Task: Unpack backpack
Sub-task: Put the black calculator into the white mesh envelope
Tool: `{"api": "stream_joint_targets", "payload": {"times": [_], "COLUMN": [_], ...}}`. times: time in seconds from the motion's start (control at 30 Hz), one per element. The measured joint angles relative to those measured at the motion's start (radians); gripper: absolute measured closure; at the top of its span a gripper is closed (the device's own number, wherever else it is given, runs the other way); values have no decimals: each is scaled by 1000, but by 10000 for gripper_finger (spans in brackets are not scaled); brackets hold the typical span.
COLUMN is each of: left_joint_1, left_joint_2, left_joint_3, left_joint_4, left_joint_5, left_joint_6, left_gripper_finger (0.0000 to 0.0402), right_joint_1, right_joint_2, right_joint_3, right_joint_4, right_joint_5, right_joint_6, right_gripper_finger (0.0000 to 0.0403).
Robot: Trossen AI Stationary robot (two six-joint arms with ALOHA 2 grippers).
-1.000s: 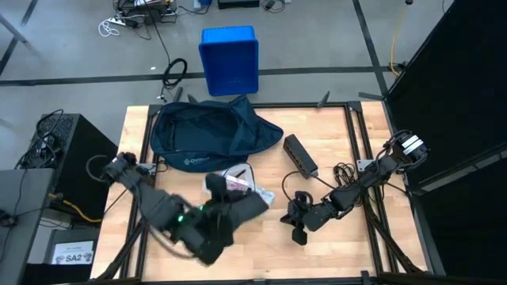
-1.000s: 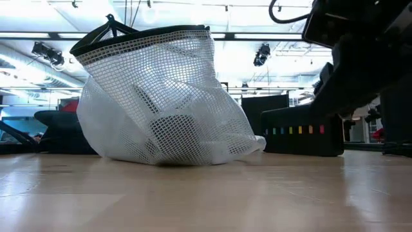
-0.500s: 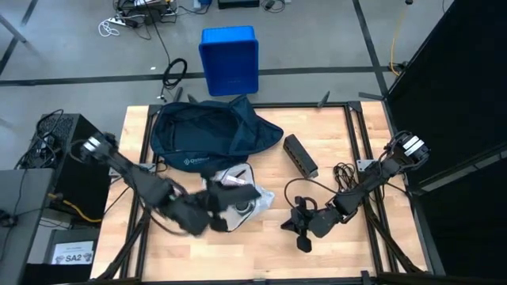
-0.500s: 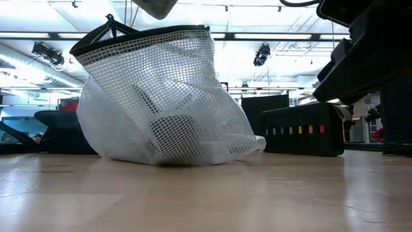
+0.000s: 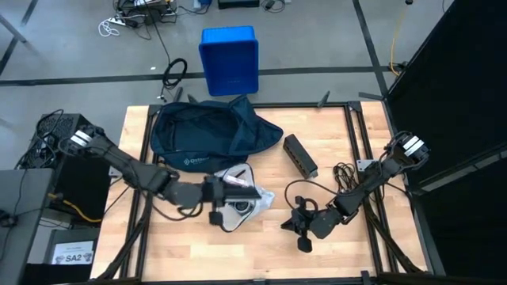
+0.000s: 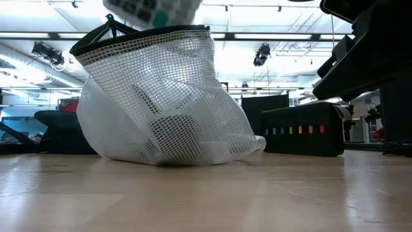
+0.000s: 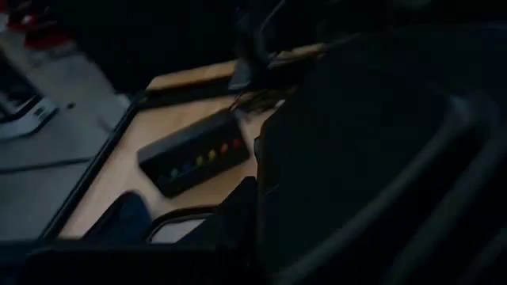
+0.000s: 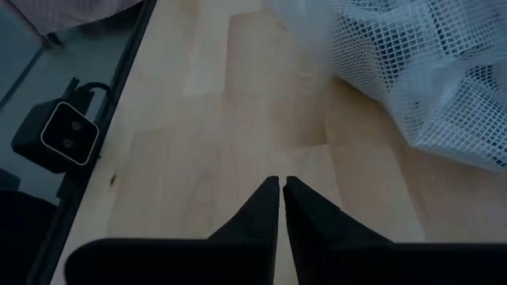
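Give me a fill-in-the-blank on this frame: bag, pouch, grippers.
1. The white mesh pouch lies on the table just in front of the navy ____.
2. The right gripper has its fingers ____.
3. The black box with coloured dots lies ____ the backpack, on the bare wood.
4. The ____ gripper is at the mesh pouch.

Missing words: backpack; shut; outside; left
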Motion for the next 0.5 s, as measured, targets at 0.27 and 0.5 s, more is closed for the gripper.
{"api": "stream_joint_targets", "payload": {"times": [0.27, 0.5], "left_joint_1": [104, 159], "left_joint_2": [47, 69], "left_joint_3": [0, 0], "left_joint_4": [-3, -36], "left_joint_5": [119, 237], "left_joint_6": [20, 47], "left_gripper_finger": [311, 311], "right_joint_1": [3, 6], "right_joint_2": [0, 0], "right_joint_3": [0, 0], "right_joint_4": [-5, -11], "right_joint_5": [-1, -1], "right_joint_6": [-2, -2], "right_gripper_finger": [399, 401]}}
